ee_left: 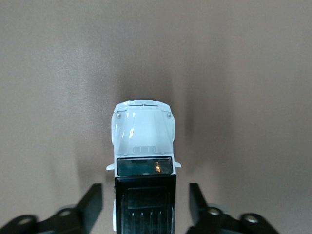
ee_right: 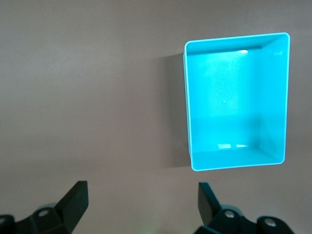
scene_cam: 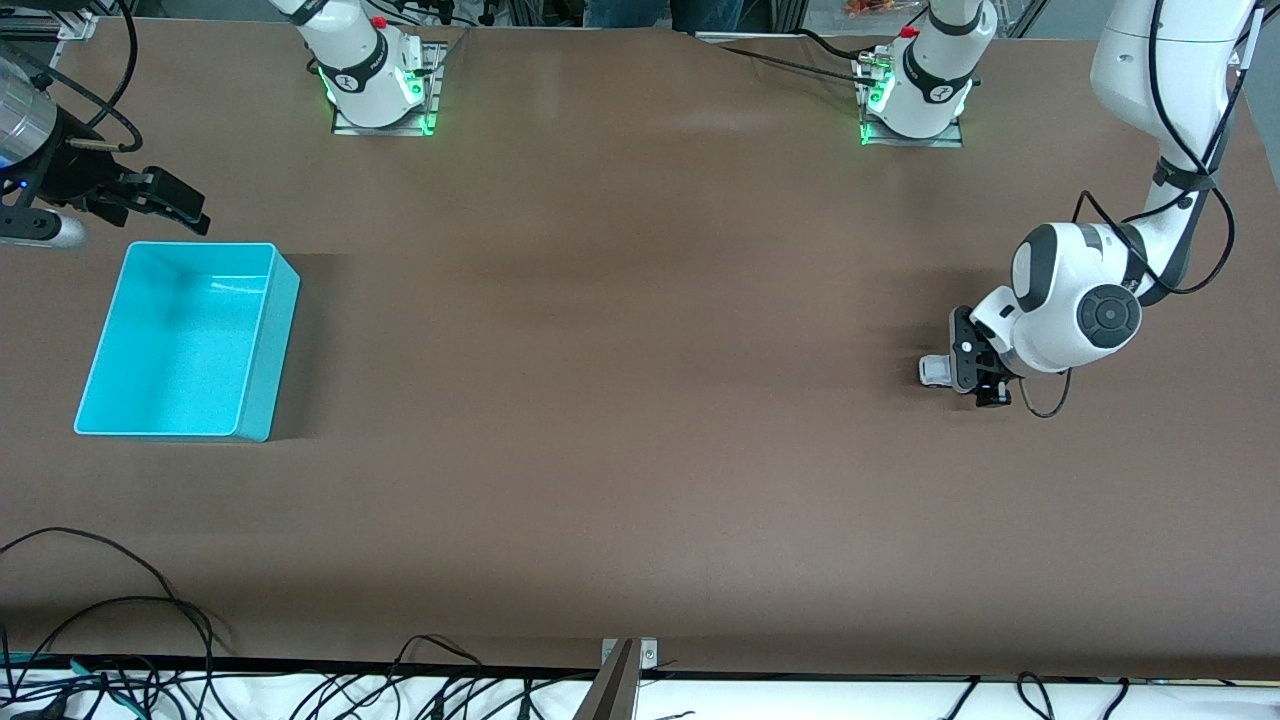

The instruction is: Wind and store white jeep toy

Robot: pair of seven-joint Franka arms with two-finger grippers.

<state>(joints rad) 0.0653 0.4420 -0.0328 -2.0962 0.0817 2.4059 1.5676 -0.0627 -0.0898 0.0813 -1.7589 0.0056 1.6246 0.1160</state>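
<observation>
The white jeep toy (ee_left: 144, 165) sits on the table between the left gripper's (ee_left: 145, 204) spread fingers, untouched.

High front camera faces the bases; wrist cameras look straight down (apparently), each sharing its own table patch.

Open brown table (scene_cam: 640, 420) is seen between the turquoise bin (scene_cam: 262, 350) and the white jeep toy (scene_cam: 936, 371). The toy is flanked, with gaps, by the left gripper (ee_left: 145, 207) fingers (ee_left: 92, 202).
</observation>
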